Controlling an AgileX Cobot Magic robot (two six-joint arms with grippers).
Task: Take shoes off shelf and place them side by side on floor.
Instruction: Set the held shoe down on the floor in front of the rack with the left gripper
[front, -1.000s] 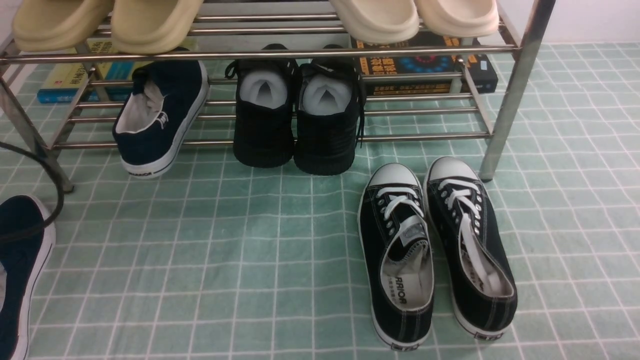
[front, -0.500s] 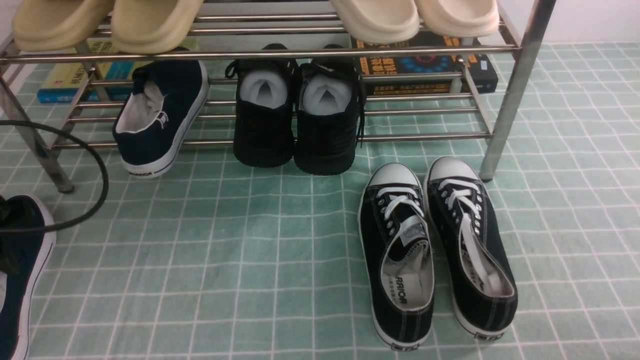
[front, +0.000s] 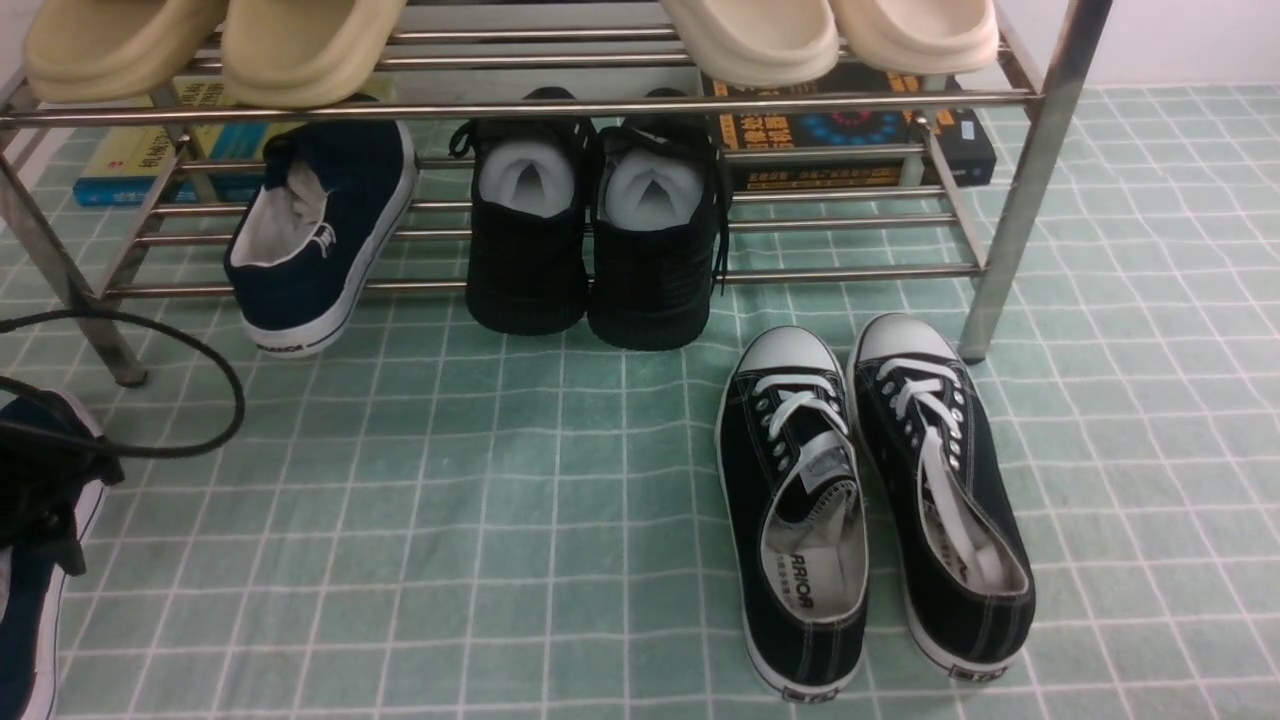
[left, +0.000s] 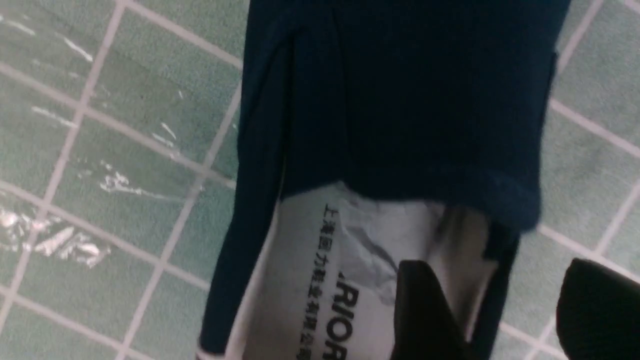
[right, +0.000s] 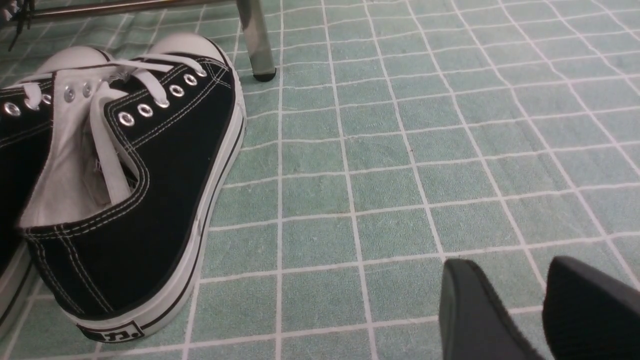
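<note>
One navy slip-on shoe (front: 315, 240) leans heel-out on the lower bars of the silver shelf (front: 520, 108). The other navy shoe (front: 25, 620) lies on the mint-green grid floor (front: 480, 520) at the far left edge, and its toe and white insole fill the left wrist view (left: 400, 100). My left gripper (left: 500, 280) is open over it. One finger is inside the shoe's opening and the other outside, with floor showing between that finger and the shoe's side wall. My right gripper (right: 520, 280) is open and empty, low over the floor, to the right of the lace-ups.
A pair of black lace-up sneakers (front: 800, 500) lies on the floor at centre right. All-black stuffed shoes (front: 590, 240) sit on the lower tier, beige slippers (front: 300, 50) on top, books (front: 850, 130) behind. A black cable (front: 200, 350) loops near the shelf's left leg (front: 100, 340).
My left arm has come in from the left edge over the floor shoe's opening. Its cable loop has swung right and down. Both navy shoes and the right side are unchanged.
</note>
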